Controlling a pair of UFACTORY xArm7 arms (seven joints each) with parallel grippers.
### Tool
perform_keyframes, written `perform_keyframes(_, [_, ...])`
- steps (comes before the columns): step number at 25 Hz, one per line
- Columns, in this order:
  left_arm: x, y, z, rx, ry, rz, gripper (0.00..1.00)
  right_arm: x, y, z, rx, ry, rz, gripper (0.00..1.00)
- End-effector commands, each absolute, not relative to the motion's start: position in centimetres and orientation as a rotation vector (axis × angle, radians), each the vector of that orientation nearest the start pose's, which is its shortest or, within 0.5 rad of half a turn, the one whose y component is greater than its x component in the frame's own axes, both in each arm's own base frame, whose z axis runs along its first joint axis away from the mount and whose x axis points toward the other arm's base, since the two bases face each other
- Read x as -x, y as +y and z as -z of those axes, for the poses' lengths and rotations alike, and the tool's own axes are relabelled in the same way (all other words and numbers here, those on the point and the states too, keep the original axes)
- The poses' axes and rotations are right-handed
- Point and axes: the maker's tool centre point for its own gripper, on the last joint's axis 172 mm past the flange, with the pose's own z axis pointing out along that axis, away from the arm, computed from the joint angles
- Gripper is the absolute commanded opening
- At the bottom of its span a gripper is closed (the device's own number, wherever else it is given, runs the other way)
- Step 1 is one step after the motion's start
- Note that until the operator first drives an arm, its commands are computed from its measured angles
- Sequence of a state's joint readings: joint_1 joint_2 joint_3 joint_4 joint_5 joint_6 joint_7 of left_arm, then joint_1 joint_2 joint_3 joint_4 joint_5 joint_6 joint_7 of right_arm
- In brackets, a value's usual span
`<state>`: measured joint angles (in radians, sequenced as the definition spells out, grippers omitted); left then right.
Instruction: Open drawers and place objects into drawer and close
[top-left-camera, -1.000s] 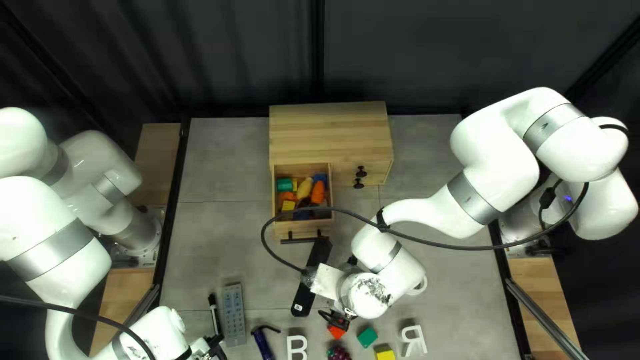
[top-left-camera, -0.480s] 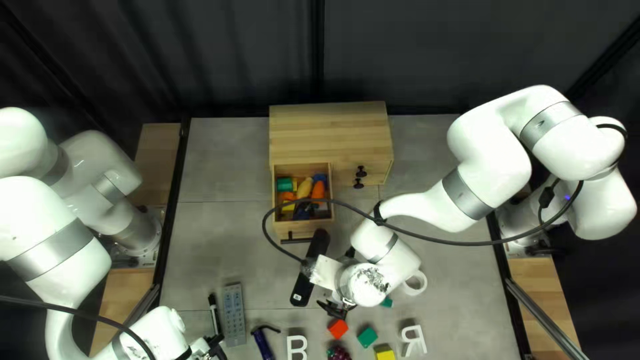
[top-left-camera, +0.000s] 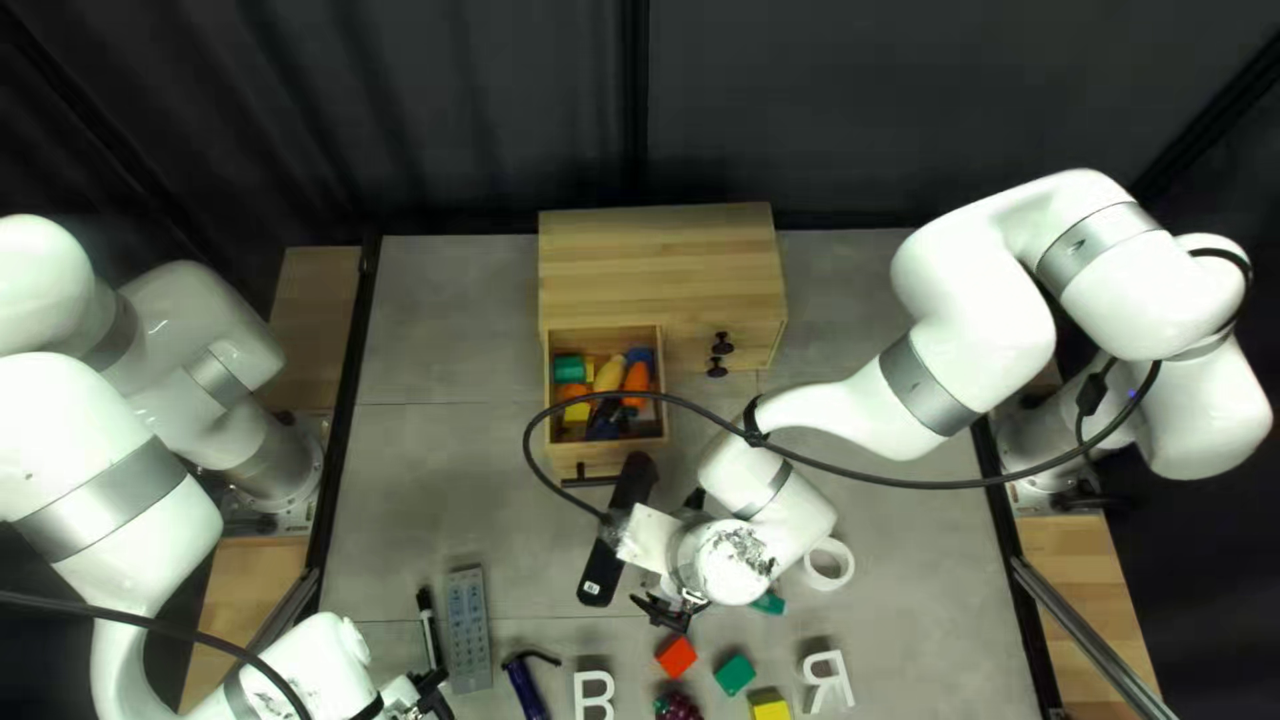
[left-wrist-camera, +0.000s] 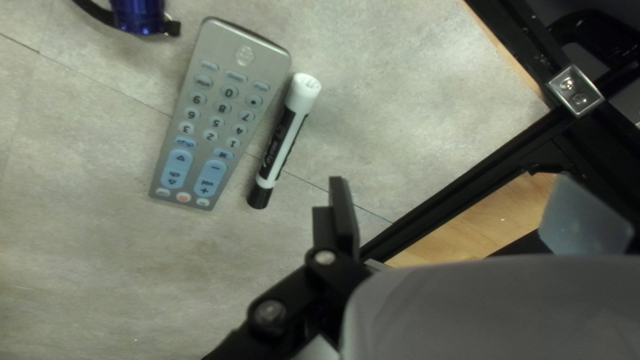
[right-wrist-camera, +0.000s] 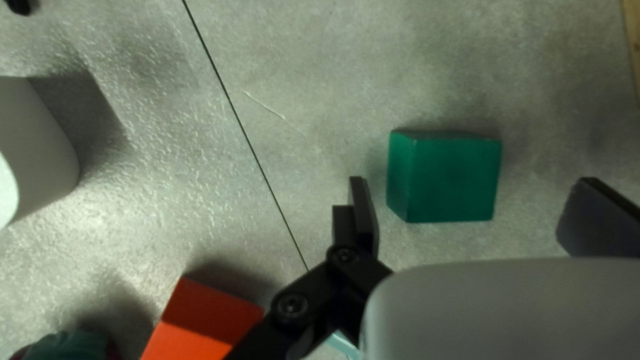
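Note:
In the top left view my right gripper (top-left-camera: 667,611) hovers over the table's nearer half, and my left gripper (top-left-camera: 430,696) is low at the left. A wooden cabinet (top-left-camera: 660,260) has its left drawer (top-left-camera: 607,451) pulled out, holding several colourful objects. In the right wrist view a green cube (right-wrist-camera: 453,180) lies ahead, framed by the spread fingers of the right gripper (right-wrist-camera: 477,210), with nothing held; my arm mostly hides it from above. The left gripper (left-wrist-camera: 465,213) stands open and holds nothing, beside a marker (left-wrist-camera: 280,143) and a grey remote (left-wrist-camera: 217,120).
A red block (top-left-camera: 676,656), another green block (top-left-camera: 735,675), a yellow block (top-left-camera: 770,710), white letters (top-left-camera: 594,695), a blue flashlight (top-left-camera: 526,687) and a dark red fruit-like object (top-left-camera: 678,706) lie along the near side. A white roll of tape (top-left-camera: 827,564) stands beside my right arm.
My right gripper has shifted a little toward the cabinet, uncovering the red block and more of the white roll of tape. My left arm looks unmoved, and the drawer remains open.

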<state>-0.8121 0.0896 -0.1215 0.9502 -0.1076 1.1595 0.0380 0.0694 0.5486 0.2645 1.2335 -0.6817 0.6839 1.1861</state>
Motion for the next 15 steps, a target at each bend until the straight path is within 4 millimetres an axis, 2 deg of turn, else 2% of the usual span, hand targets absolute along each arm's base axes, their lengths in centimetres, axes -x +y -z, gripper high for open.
perform_keyframes(1, [-20.8,-32.3,-11.2,2.752,1.354,-0.484,1.0,-56.0,13.2,-2.0,3.244,0.599,0.394,0.07])
perform_keyframes(6, [-20.8,-32.3,-11.2,2.752,1.354,-0.484,1.0,-56.1,13.2,-2.1,3.242,0.598,0.386,0.06])
perform_keyframes(11, [-20.8,-32.3,-11.2,2.752,1.354,-0.484,1.0,-56.0,13.5,-3.9,3.254,0.593,0.386,0.07])
perform_keyframes(15, [-20.8,-32.3,-11.2,2.752,1.354,-0.484,1.0,-56.2,14.2,-7.9,3.271,0.572,0.406,0.06])
